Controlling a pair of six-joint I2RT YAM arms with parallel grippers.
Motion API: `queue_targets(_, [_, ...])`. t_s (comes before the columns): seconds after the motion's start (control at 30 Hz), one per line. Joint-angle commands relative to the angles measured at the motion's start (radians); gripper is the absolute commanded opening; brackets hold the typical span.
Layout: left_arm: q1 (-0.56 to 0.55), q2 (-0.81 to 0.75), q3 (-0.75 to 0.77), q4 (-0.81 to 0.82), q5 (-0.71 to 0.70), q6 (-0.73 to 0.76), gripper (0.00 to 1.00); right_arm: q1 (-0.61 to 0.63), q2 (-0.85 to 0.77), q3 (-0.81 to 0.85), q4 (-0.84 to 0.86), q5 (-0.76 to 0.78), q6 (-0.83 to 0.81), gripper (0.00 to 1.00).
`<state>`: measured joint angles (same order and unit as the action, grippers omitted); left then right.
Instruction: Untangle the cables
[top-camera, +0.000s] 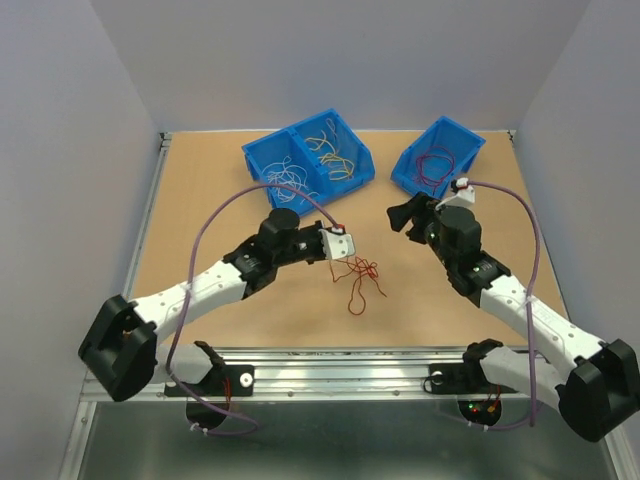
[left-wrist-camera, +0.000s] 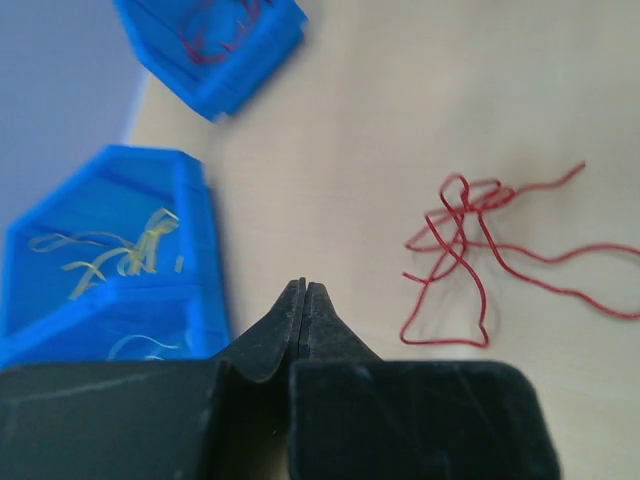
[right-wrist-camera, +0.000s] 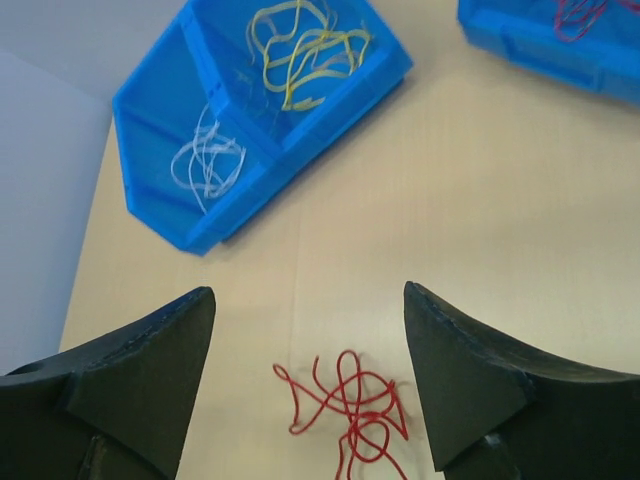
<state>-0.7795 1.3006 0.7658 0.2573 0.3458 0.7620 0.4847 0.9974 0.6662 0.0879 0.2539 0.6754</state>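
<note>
A tangle of red cables (top-camera: 362, 278) lies loose on the table between the arms. It also shows in the left wrist view (left-wrist-camera: 468, 240) and the right wrist view (right-wrist-camera: 350, 410). My left gripper (top-camera: 343, 250) is shut and empty, just left of the tangle; in its own view the fingertips (left-wrist-camera: 303, 290) press together above bare table. My right gripper (top-camera: 400, 218) is open and empty, raised above the table to the right of the tangle and behind it; in its view (right-wrist-camera: 308, 292) the tangle lies low between the fingers.
A two-part blue bin (top-camera: 262, 152) at the back holds white cables (top-camera: 287, 176) and yellow cables (top-camera: 335, 150). A second blue bin (top-camera: 462, 135) at back right holds red cables (top-camera: 432, 165). Thick purple cables run along both arms.
</note>
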Motion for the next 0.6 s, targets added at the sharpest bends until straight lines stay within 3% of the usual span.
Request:
queue_targets(0.0, [0.017, -0.101, -0.008, 0.039, 0.111, -0.046, 0.0, 0.002, 0.041, -0.053, 0.185, -0.226, -0.069, 0.79])
queue_targets(0.1, [0.025, -0.109, 0.004, 0.028, 0.111, -0.065, 0.0, 0.003, 0.066, -0.102, 0.33, -0.4, -0.086, 0.74])
queue_targets(0.17, [0.031, -0.101, 0.013, 0.022, 0.111, -0.064, 0.0, 0.003, 0.093, -0.085, 0.323, -0.429, -0.086, 0.73])
queue_targets(0.3, [0.032, -0.035, 0.033, -0.044, 0.104, -0.012, 0.57, 0.003, 0.104, -0.054, 0.245, -0.363, -0.097, 0.78])
queue_targets(0.4, [0.031, 0.063, 0.088, -0.143, 0.116, 0.042, 0.69, 0.003, 0.086, -0.054, 0.22, -0.308, -0.091, 0.82])
queue_targets(0.57, [0.031, 0.199, 0.159, -0.204, 0.091, 0.049, 0.73, 0.005, 0.0, -0.099, 0.211, -0.147, -0.056, 0.87])
